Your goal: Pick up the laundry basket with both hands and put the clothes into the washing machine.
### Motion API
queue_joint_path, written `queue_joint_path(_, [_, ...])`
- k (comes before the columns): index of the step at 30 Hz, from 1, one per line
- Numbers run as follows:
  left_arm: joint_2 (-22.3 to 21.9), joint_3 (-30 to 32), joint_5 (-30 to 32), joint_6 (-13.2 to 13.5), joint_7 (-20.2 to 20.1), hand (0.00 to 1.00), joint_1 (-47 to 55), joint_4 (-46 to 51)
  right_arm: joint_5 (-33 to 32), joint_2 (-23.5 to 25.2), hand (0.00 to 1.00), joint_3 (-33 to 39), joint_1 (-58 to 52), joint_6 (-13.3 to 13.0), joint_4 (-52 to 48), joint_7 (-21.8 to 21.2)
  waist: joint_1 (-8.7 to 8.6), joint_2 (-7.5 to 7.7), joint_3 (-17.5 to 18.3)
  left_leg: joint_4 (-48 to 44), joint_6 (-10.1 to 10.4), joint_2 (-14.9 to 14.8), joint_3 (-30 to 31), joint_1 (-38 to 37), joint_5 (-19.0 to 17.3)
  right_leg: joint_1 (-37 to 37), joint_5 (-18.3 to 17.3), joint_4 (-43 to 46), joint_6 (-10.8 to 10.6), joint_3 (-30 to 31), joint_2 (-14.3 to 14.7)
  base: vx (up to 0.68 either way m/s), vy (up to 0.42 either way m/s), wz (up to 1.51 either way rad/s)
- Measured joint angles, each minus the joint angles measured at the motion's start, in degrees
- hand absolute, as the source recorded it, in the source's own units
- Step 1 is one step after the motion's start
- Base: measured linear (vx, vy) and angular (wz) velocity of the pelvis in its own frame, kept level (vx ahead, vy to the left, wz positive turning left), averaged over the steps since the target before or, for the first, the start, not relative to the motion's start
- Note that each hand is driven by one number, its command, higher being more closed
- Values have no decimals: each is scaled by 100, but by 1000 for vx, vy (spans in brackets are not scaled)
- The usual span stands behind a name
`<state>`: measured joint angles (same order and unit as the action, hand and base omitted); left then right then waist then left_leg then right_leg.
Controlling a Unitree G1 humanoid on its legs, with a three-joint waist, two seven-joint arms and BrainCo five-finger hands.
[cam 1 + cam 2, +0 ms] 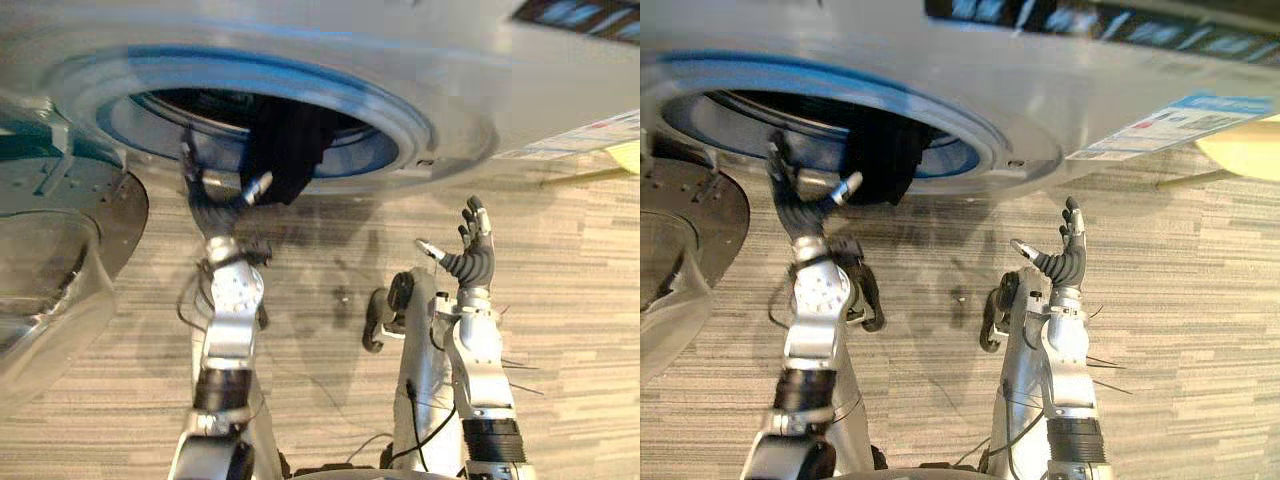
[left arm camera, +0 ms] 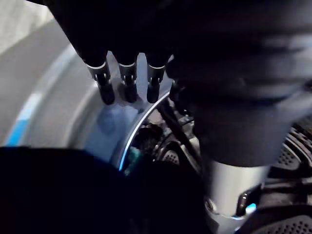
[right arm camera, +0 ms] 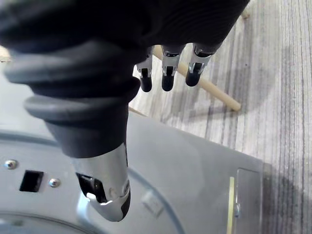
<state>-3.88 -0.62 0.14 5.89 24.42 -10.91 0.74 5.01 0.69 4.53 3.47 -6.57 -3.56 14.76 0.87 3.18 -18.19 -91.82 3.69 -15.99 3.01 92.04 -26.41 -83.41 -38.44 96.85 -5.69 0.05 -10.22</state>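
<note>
Print on the label (image 1: pixel 1170 125) stuck to the washing machine (image 1: pixel 520 80), off to the right of the drum opening (image 1: pixel 180 105), is too small for me to read. Clothes show as one dark, limp garment (image 1: pixel 285 150) draped over that opening's lower rim, partly inside the drum. My left hand (image 1: pixel 205 205) is at the same rim, just beside the garment, fingers straight and thumb spread toward the cloth, clasping nothing. My right hand (image 1: pixel 472 258) is raised well right of the opening, fingers straight, empty.
</note>
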Motion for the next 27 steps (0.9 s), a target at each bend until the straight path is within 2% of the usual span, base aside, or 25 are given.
queue_joint_path(3, [4, -44, -686, 25, -340, 0, 83, -477, -25, -2, 0, -67, 48, 59, 70, 0, 19, -30, 34, 170, 65, 8, 13, -53, 116, 40, 12, -88, 24, -65, -1, 59, -70, 9])
queue_joint_path(7, [-14, 37, -976, 14, -682, 0, -57, -1174, -101, -30, 0, -108, 191, 68, 378, -5, 8, -30, 34, 215, 102, 4, 70, -86, 148, 101, 12, -110, 26, -137, 6, 39, -50, 2])
queue_joint_path(11, [-139, 289, -1145, -42, -692, 0, -465, -1941, -180, -86, 0, -117, 313, 79, 703, -7, 8, -31, 33, 240, 105, -6, 64, -89, 149, 98, 13, -126, 28, -126, 10, 23, -27, 1])
queue_joint_path(16, [-161, 534, -1930, -67, -675, 0, -1040, -2744, -343, -116, 0, -106, 422, 78, 788, 0, 3, -31, 33, 162, 102, -32, 20, -57, 146, 18, 13, -68, 28, -60, 25, 47, -36, -4])
queue_joint_path(25, [220, 579, -2626, -65, -694, 0, -2301, -3517, -495, -112, 0, -105, 841, 78, 1233, 8, -46, -16, 6, -6, 88, -108, 114, 365, 141, -322, 46, 36, 43, -94, 81, 25, -21, -5])
queue_joint_path(26, [311, 578, -2818, -65, -692, 100, -2511, -3608, -506, -111, 0, -104, 928, 78, 1310, 12, -79, 15, -18, -84, 86, -110, 145, 440, 140, -383, 47, 88, 45, -90, 106, 48, -15, -9])
queue_joint_path(27, [393, 588, -3078, -81, -630, 100, -2726, -3642, -516, -110, 0, -101, 1042, 79, 1367, 19, -132, 42, -100, -126, 84, -110, 146, 473, 138, -408, 47, 124, 45, -77, 104, 44, -15, -5])
